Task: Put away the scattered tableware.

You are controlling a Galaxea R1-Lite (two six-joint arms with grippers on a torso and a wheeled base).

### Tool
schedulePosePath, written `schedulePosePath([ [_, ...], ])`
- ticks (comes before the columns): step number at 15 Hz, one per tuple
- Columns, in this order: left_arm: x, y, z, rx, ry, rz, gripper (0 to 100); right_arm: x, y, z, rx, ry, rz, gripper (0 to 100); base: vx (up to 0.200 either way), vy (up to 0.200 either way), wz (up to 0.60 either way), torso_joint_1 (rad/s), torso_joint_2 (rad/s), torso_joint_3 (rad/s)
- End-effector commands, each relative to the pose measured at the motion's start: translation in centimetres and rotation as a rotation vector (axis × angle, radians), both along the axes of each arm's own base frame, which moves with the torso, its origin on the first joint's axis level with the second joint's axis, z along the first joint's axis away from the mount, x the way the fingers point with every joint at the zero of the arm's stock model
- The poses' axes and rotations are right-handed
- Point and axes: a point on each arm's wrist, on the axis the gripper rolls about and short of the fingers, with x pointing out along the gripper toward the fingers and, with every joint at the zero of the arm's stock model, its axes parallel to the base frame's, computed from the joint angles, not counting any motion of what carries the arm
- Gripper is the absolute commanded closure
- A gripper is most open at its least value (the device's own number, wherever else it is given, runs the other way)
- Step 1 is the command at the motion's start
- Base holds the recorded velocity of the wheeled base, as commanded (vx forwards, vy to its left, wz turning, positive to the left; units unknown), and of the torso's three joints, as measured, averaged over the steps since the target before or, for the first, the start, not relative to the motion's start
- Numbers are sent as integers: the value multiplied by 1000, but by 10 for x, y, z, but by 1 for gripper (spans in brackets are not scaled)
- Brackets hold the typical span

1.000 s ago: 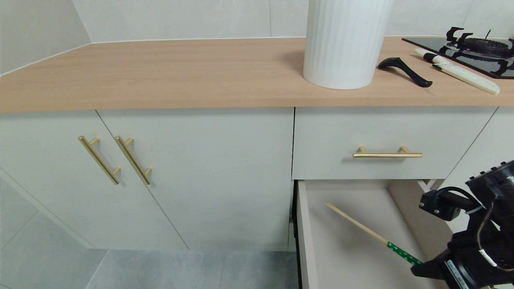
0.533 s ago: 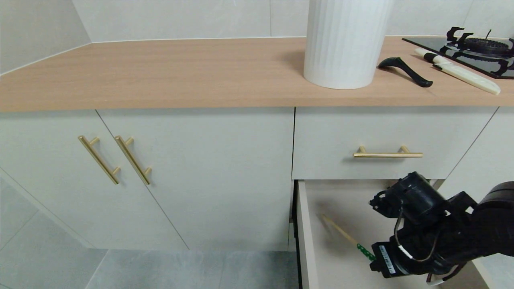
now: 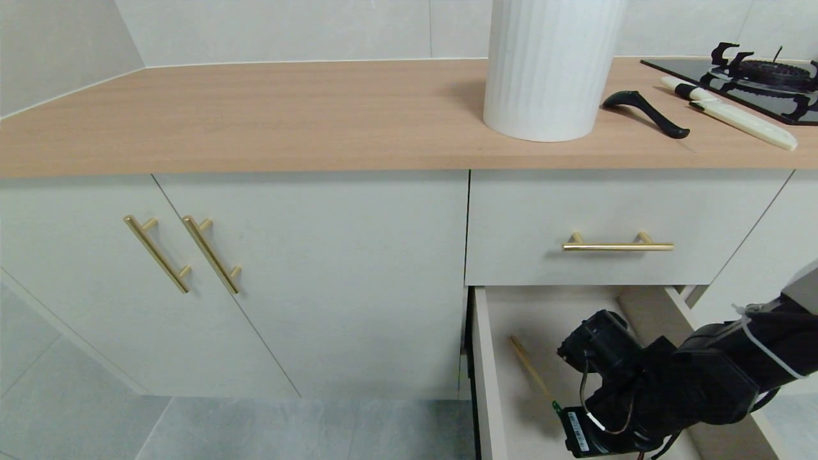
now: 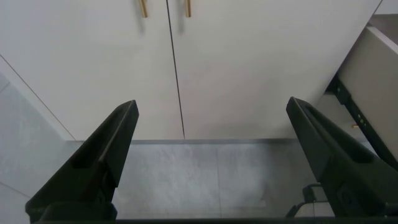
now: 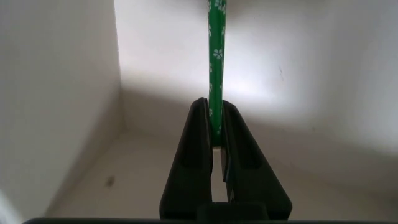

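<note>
The right claw (image 5: 215, 111) is clamped on the green patterned end of a wooden chopstick (image 5: 216, 50), holding it low inside the open drawer (image 3: 484, 383) beneath the bench (image 3: 255, 121), while the left claw (image 4: 211, 106) hangs spread wide before the cabinet doors (image 4: 249, 62).

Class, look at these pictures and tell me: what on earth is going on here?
The robot's right gripper is shut on a chopstick with a green patterned end, holding it inside the open lower drawer. The left gripper hangs open in front of the cabinet doors, holding nothing. A white knife and a black utensil lie on the counter beside a white ribbed container, not yet put away.
</note>
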Motion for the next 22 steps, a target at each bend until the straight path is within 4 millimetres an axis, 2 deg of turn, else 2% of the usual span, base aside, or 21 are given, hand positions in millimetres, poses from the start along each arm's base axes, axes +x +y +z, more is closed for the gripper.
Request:
schedulePosePath([
  [1,0,0,0,0,0,0,0,-4,5,-23,-30,33,22,100,0,0,0,0,0,0],
  [7,0,0,0,0,0,0,0,-2,6,-25,-42,7,13,100,0,0,0,0,0,0],
  [8,0,0,0,0,2,0,0,-2,6,-25,-42,4,13,0,0,0,0,0,0,0],
  [12,0,0,0,0,2,0,0,-1,6,-23,-42,-9,7,0,0,0,0,0,0,0],
  [14,0,0,0,0,2,0,0,-2,5,-15,-34,-31,4,0,0,0,0,0,0,0],
  [16,0,0,0,0,2,0,0,-4,-3,12,12,-111,-18,0,0,0,0,0,0,0],
  [17,0,0,0,0,2,0,0,-6,-21,45,57,-195,-62,0,0,0,0,0,0,0],
  [19,0,0,0,0,0,0,0,-10,-52,91,55,-258,-127,0,0,0,0,0,0,0],
  [21,0,0,0,0,0,0,0,-13,-81,129,67,-321,-218,0,0,0,0,0,0,0],
  [22,0,0,0,0,0,0,0,-14,-92,139,72,-361,-258,0,0,0,0,0,0,0],
])
